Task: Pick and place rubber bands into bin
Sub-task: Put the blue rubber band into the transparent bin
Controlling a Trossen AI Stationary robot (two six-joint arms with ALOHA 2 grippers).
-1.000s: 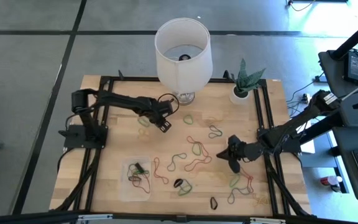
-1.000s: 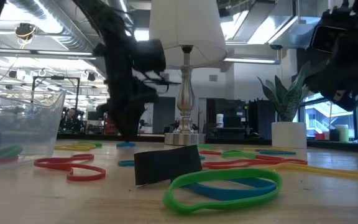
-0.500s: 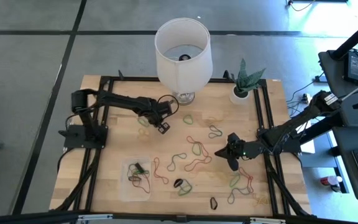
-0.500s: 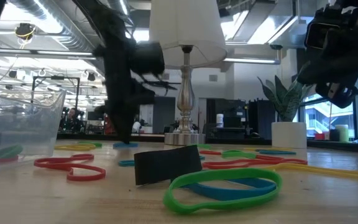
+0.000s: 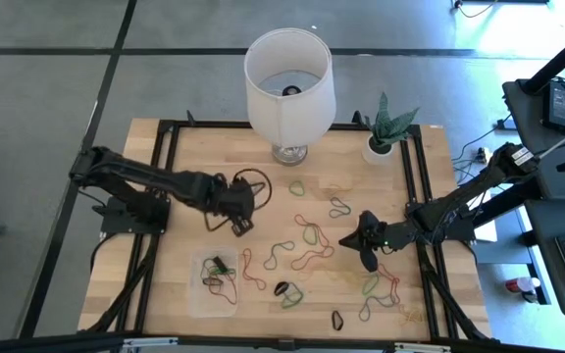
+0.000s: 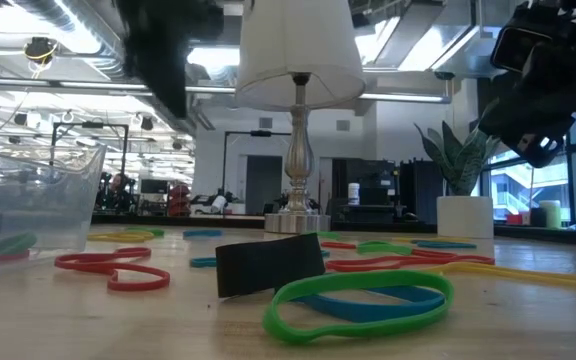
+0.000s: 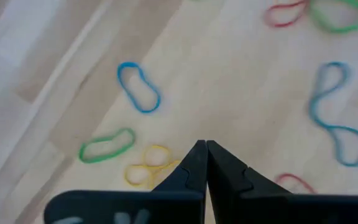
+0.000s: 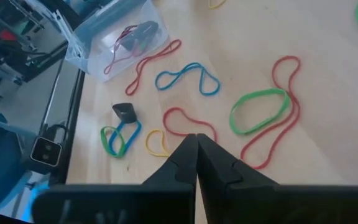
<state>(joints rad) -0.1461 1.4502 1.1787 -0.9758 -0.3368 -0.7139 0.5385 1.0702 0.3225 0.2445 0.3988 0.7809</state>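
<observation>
Left tool (image 7: 205, 144) just snapped from slightly open to fully closed, and the arm has pulled back from the lamp (image 5: 287, 74) base at 12 o'clock; it now sits higher, around 9-10 o'clock of the tabletop (image 5: 194, 157) centre. Looks like a grab attempt. A yellow band (image 7: 146, 173) lies right at the fingertips in the left wrist view, but I can't tell whether it's pinched or just on the wood underneath. A green band (image 7: 106, 144) and a blue band (image 7: 138, 87) nearby are clearly loose. If the grab took, next leg is a short carry toward 6 o'clock from the tool, to the bin (image 5: 204, 294) at the tabletop's 7 o'clock corner. The bin holds only a few bands so far. Right tool (image 8: 196, 137) has barely moved. It hangs at 3 o'clock, fingers together with nothing visible between them, over a red band (image 8: 182, 119). Most of the rubber bands (image 5: 307, 235) are still scattered across the middle and the 5 o'clock side, so the task is early on. Worth checking the left grip before moving.
</observation>
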